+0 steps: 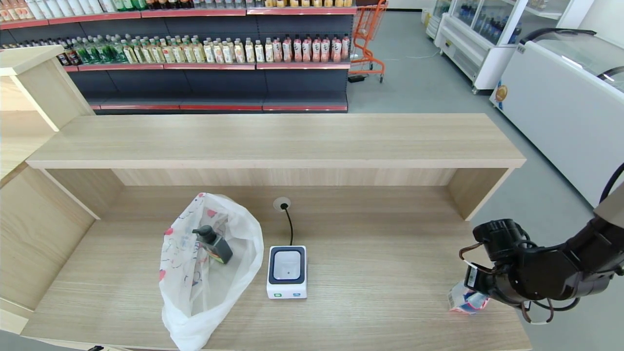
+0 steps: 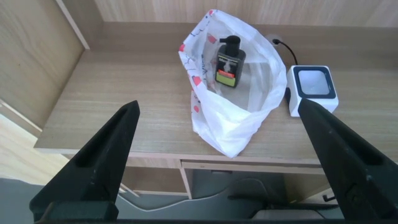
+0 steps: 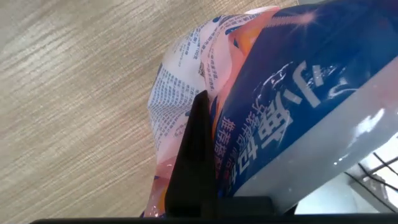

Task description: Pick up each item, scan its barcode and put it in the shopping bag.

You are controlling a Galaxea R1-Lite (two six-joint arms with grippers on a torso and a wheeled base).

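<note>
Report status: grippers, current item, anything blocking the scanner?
Left gripper open, empty. Right gripper at snack packet, right edge of counter; grip unclear. Pump bottle already in shopping bag. Nothing between packet and scanner.

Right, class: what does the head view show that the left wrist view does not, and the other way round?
Only the head view: the right gripper holding a blue and pink packet at the right end of the counter, and drink shelves behind. Only the left wrist view: the left gripper, its fingers wide apart. Both: the shopping bag with a pump bottle inside, and the scanner beside it.
</note>
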